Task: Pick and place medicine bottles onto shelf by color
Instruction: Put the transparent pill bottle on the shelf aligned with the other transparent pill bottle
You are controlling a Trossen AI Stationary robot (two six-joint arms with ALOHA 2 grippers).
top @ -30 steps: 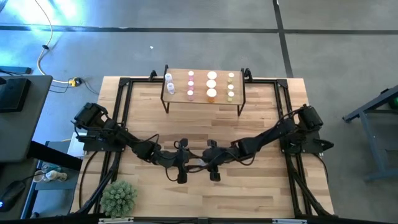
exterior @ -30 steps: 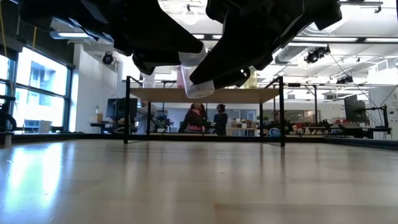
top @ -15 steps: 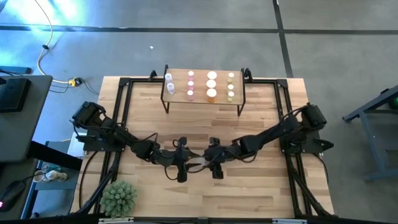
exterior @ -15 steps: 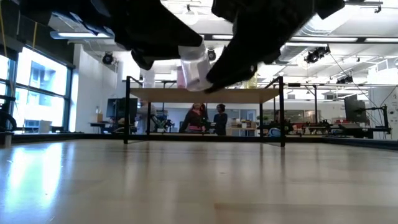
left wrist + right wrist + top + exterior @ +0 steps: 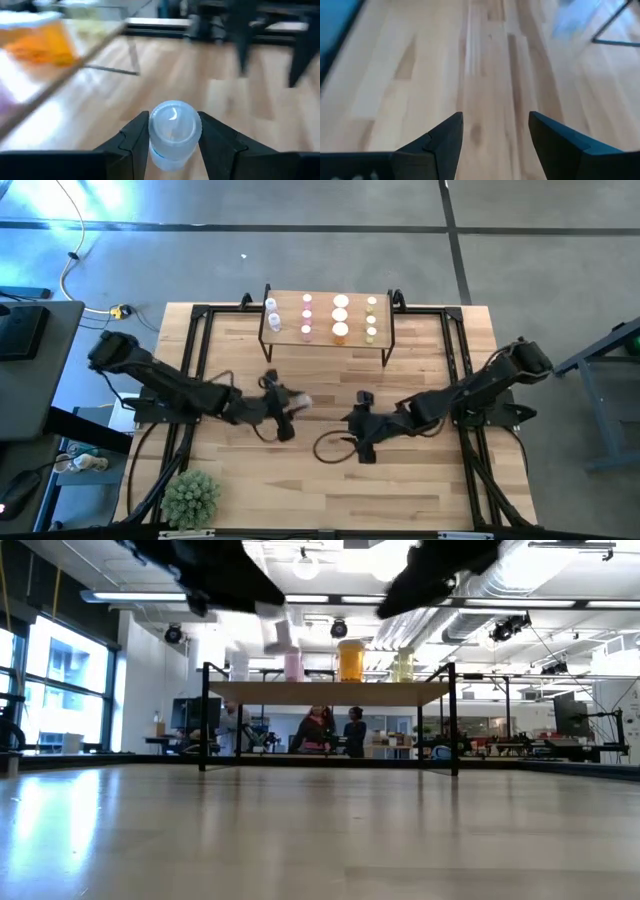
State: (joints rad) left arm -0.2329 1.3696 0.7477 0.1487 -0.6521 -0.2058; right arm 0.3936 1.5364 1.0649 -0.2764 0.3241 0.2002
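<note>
Left gripper [image 5: 172, 150] pinches a whitish-blue bottle [image 5: 174, 131] mid-table; right gripper [image 5: 495, 137], wide and empty, nearby; a tilted release could topple shelf [image 5: 385, 335] bottles.

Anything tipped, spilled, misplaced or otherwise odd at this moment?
Nothing stands out. The small bottles on the light-wood shelf stand upright in tidy columns. The left gripper is shut on a whitish-blue white-capped bottle, held above the striped wooden tabletop. The right gripper is open and empty.
</note>
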